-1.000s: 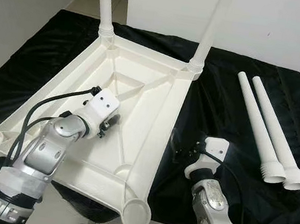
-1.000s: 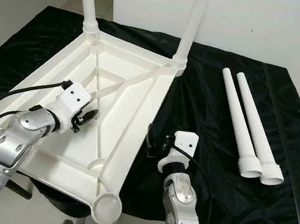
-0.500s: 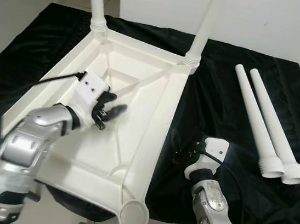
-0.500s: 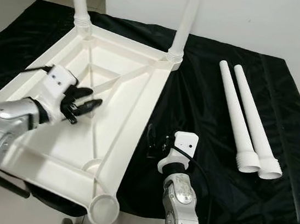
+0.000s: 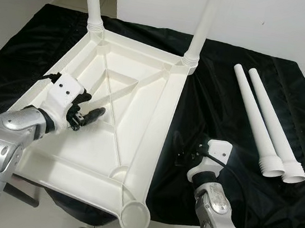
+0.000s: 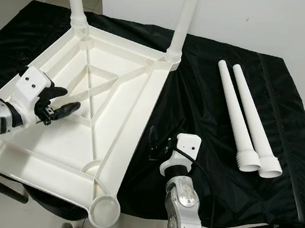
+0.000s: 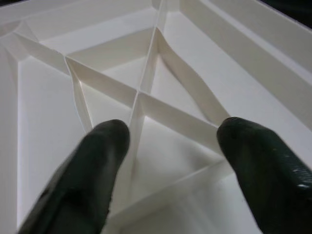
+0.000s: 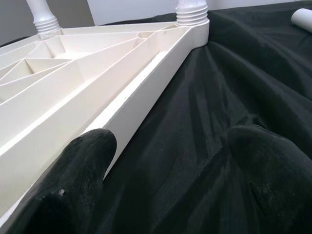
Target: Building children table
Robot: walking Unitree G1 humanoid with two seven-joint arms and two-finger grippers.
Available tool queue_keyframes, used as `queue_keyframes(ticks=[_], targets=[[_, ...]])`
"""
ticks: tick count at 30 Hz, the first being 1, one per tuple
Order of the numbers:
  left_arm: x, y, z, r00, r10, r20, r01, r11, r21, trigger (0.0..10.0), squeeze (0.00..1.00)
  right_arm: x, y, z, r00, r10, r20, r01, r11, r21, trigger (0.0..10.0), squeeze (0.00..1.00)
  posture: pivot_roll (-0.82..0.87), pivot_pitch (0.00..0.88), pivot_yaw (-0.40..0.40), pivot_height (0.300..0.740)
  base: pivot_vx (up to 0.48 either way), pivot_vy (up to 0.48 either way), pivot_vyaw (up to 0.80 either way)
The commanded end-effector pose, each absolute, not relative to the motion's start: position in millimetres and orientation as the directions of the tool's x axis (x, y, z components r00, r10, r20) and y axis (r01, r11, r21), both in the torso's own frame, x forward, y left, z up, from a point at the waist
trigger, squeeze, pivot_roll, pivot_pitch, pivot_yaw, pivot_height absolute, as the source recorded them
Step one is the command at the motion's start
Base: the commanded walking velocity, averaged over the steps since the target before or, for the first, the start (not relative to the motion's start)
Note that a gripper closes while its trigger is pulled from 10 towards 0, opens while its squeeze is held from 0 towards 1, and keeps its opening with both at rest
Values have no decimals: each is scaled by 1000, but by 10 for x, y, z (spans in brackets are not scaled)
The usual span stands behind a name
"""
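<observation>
Black cloth [image 5: 221,106] under the upturned tabletop [image 5: 143,96] — both upright legs cropped; left gripper [image 5: 87,115] and right gripper [image 8: 170,161] spread wide, empty.

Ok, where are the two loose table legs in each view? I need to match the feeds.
Left eye view: loose table legs lie side by side on the black cloth, right of the upturned tabletop.
Right eye view: same pair, right of centre.
Left wrist view: not in it.
Right wrist view: one white end at the corner.
Shared landmark: the tabletop's screwed-in leg.
</observation>
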State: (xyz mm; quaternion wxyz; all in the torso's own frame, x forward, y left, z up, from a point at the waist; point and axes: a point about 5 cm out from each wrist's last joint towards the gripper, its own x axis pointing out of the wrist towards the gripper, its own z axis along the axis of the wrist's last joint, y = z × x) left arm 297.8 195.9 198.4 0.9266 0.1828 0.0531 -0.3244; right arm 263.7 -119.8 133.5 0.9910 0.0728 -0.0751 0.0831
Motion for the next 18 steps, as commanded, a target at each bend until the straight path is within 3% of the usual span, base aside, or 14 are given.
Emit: queue_keyframes(ticks=[1,3,4,5,6,18], targets=[[2833,1884,1824,531,-769,-358,848,477,233,10000,1000,2632,-1211,1294,978,155,139,-173,976,132,10000,0,46,128,-42,740,0,0,0],[2821,1887,1789,517,-767,-381,856,459,237,10000,1000,2633,-1213,1295,978,155,140,-173,976,130,10000,0,46,128,-42,740,0,0,0],[2790,1877,1752,492,-773,-401,870,431,238,10000,835,2634,-1218,1295,978,154,140,-172,977,129,10000,0,40,122,-40,740,0,0,0],[2790,1877,1752,492,-773,-401,870,431,238,10000,835,2634,-1218,1295,978,154,140,-172,977,129,10000,0,40,122,-40,740,0,0,0],[2763,1866,1720,469,-779,-416,883,405,236,10000,0,2634,-1224,1294,978,153,140,-171,977,127,10000,0,39,118,-40,740,0,0,0],[2805,1803,1624,423,-781,-460,904,332,269,10000,0,2639,-1225,1306,977,153,147,-171,978,121,10000,0,26,99,-29,740,0,0,0]])
